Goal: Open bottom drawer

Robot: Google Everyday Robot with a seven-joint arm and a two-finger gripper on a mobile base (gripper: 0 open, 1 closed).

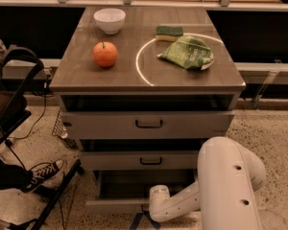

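The bottom drawer (113, 205) is the lowest of three pale drawers in the cabinet. It stands pulled out, and its grey inside (144, 183) shows above the front panel. My white arm (225, 186) reaches in low from the right. Its wrist (159, 202) lies at the centre of the drawer's front panel. My gripper (145, 209) is at the front panel's middle, where the handle would be. The handle itself is hidden behind it.
The top drawer (149, 124) and middle drawer (139, 160) also stand slightly out. On the cabinet top (86, 75) are a white bowl (109, 20), an orange fruit (105, 54), a green sponge (169, 32) and a green bag (187, 52). A person's sneaker (44, 170) and a black stand (57, 195) are at the left.
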